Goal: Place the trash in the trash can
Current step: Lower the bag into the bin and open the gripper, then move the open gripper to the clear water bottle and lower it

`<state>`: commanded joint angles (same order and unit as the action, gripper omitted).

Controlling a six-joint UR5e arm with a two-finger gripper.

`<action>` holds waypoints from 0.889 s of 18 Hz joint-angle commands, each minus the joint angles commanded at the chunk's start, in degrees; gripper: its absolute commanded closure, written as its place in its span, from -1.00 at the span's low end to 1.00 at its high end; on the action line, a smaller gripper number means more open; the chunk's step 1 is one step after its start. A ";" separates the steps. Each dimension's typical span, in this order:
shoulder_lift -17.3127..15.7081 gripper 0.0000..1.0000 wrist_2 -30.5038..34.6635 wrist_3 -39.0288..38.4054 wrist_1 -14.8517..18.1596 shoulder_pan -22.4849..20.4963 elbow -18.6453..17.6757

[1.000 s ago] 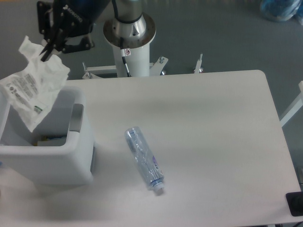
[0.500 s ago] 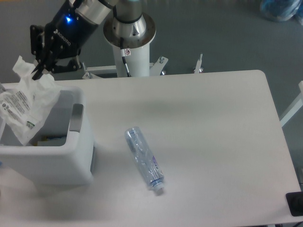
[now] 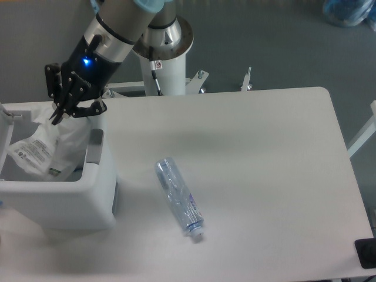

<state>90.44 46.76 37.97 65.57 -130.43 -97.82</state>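
The clear plastic bag (image 3: 42,150) with a white printed label hangs inside the white trash can (image 3: 64,202) at the table's left edge, mostly below the rim. My gripper (image 3: 57,119) is just above the can's back rim, shut on the bag's top corner. The clear slim bottle (image 3: 178,195) with a bluish label lies on its side in the middle of the table, cap pointing toward the front edge, well to the right of the can and away from the gripper.
The arm's white pedestal (image 3: 164,59) stands behind the table's back edge. A grey tab (image 3: 95,147) sits on the can's right rim. A dark object (image 3: 365,254) shows at the front right corner.
The gripper has come down and slightly right toward the can, carrying the bag from above the rim down into the can. The bottle has not moved.
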 joint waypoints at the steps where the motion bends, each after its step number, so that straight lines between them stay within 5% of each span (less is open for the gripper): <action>1: 0.18 0.82 -0.09 0.00 0.00 0.09 0.00; 2: 0.35 0.64 -0.09 0.00 -0.44 0.18 0.09; 5: 0.53 -0.51 -0.17 0.18 -2.81 0.18 0.00; 9: -0.26 -0.97 -0.17 -0.53 -2.90 0.09 0.88; 13: -0.97 -1.00 -0.09 -2.89 -2.90 -0.61 1.75; 16: -1.05 -1.00 0.35 -8.68 -2.99 -6.04 2.63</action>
<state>89.38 47.11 29.29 62.58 -136.47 -95.19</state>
